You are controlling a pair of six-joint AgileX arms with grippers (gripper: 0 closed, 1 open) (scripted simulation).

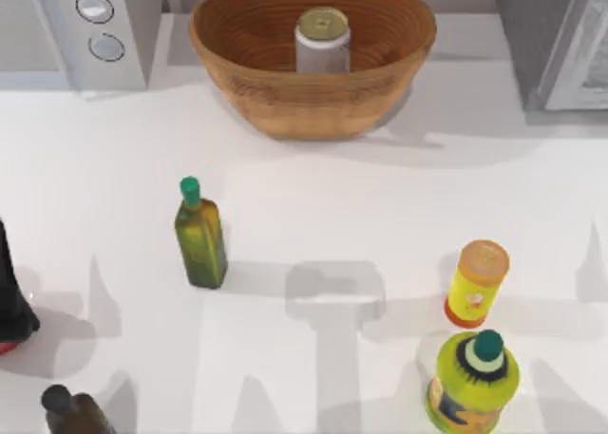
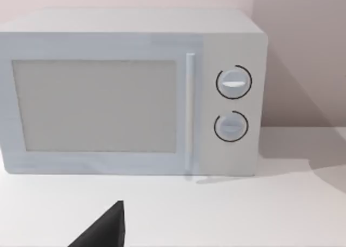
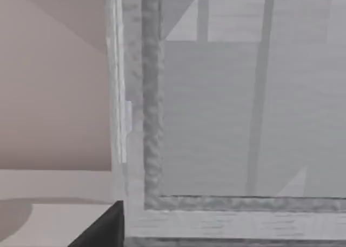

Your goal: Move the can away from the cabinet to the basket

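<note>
The silver-grey can [image 1: 322, 41] with its dull gold top stands upright inside the tan wicker basket [image 1: 285, 102] at the back middle of the table. The dark-grey cabinet [image 1: 560, 45] with its pale framed door stands at the back right, well apart from the basket. The cabinet's door frame [image 3: 151, 122] fills the right wrist view at close range. A dark piece of my right gripper [image 3: 105, 228] shows at that view's edge. A like dark piece of my left gripper [image 2: 105, 228] shows in the left wrist view, which faces the white box.
A white box with two knobs [image 1: 95, 30] stands at the back left. Around the table stand a green bottle [image 1: 199, 236], a yellow canister [image 1: 477, 284], a lime-green bottle [image 1: 475, 382], a brown bottle [image 1: 71, 410] and a dark object [image 1: 11, 301] at the left edge.
</note>
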